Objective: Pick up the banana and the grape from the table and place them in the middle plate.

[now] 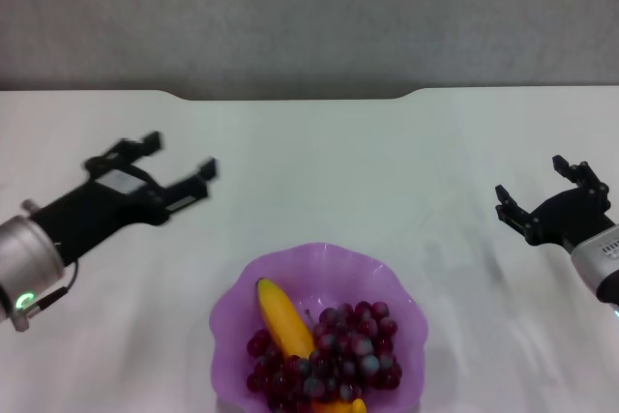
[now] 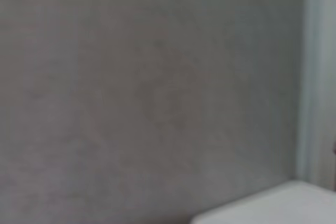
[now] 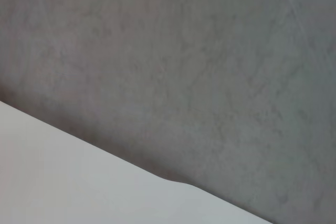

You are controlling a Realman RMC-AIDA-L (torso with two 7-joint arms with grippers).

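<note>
As both hands gape: banana [image 1: 283, 323] in middle plate [image 1: 242, 299] | tip far-left | grape [image 1: 340, 350] alongside

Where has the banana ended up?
In the head view, the banana lies inside the middle plate at the table's near edge, left of and partly under the grape, between the two open end effectors.

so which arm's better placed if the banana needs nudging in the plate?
Left, marginally. The banana lies on the left side of the middle plate, beside the grape. Left end effector and right end effector are both open, empty, above the table.
</note>
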